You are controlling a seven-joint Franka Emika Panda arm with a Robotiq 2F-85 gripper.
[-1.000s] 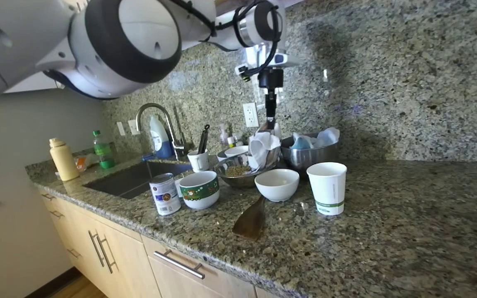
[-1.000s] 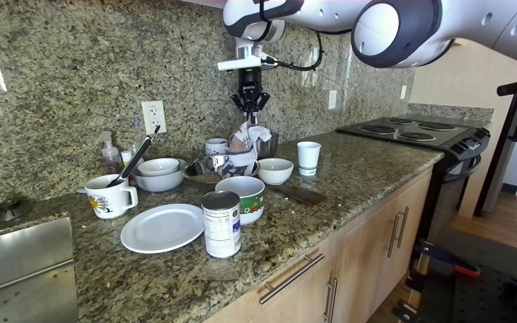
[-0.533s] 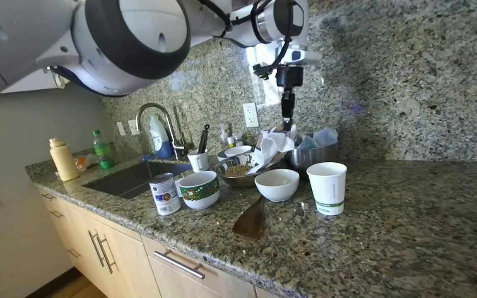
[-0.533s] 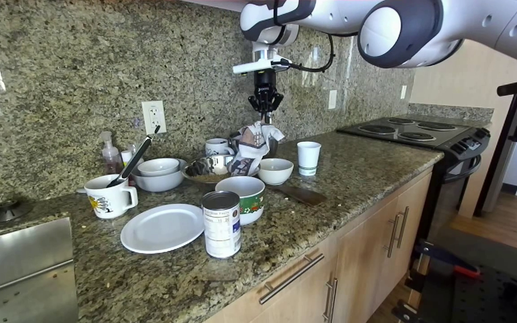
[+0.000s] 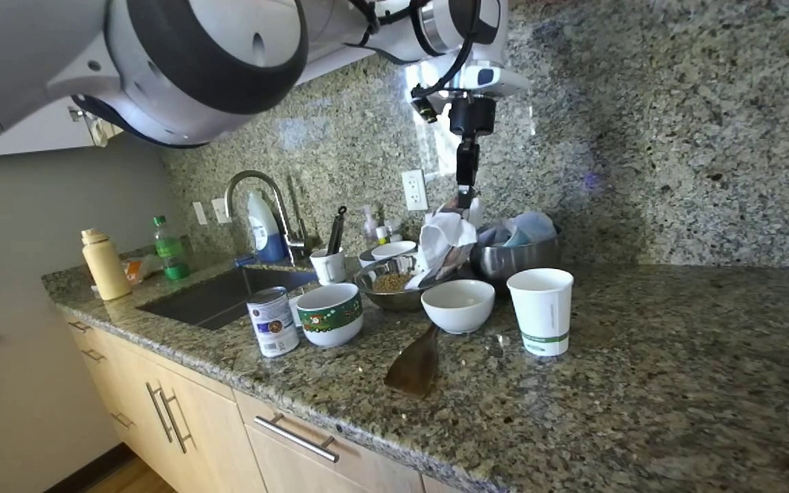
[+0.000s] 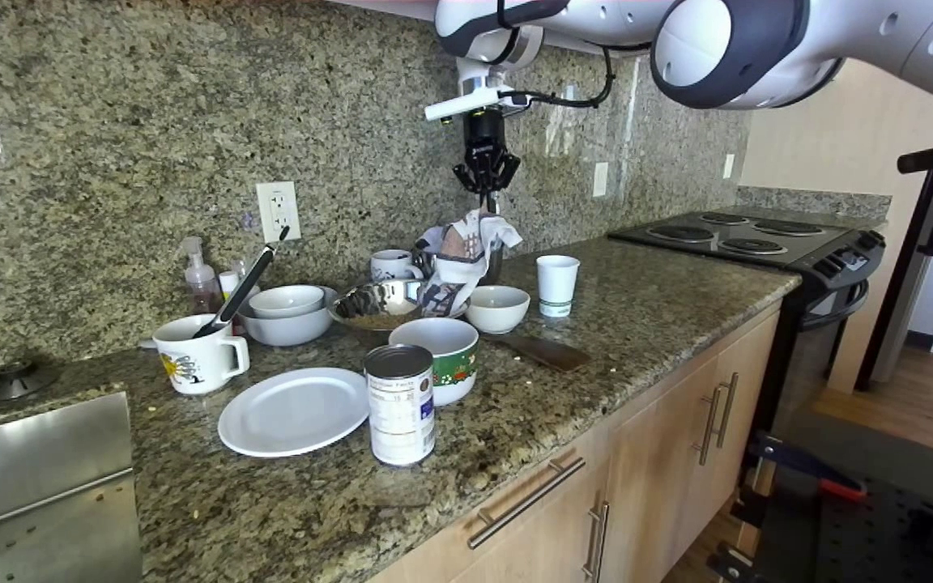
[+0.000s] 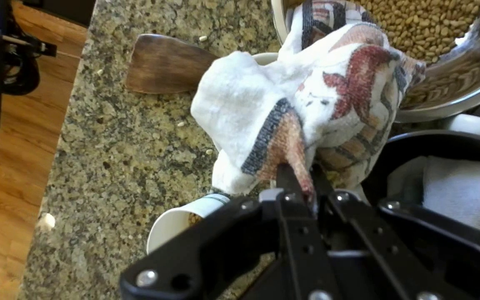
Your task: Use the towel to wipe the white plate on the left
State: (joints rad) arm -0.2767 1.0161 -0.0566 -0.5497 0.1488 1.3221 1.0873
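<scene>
Wrist view: the gripper (image 7: 301, 173) pinches one fold of the towel (image 7: 306, 100), the rest hanging below, presumably for wiping; in an exterior view I see the white plate (image 6: 296, 411), lower and well apart.

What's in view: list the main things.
Plate: 1, white, on counter
Can: 1, white, beside plate
Cups: 2, white-green, on counter
Spatula: 1, brown, on counter
Bowls: 3, white, on counter, two stacked
Metal bowls: 2, silver, on counter
Grains: many, tan, in one metal bowl
Mugs: 2, white, near bowls
Utensil: 1, black, in mug
Sink: 1, grey, in counter
Bottles: 5+, mixed, near sink
Stove: 1, black, beside counter
Towel: 1, white-brown, near metal bowls
Gripper: 1, black, shut on towel
Arm: 1, white, overhead
</scene>
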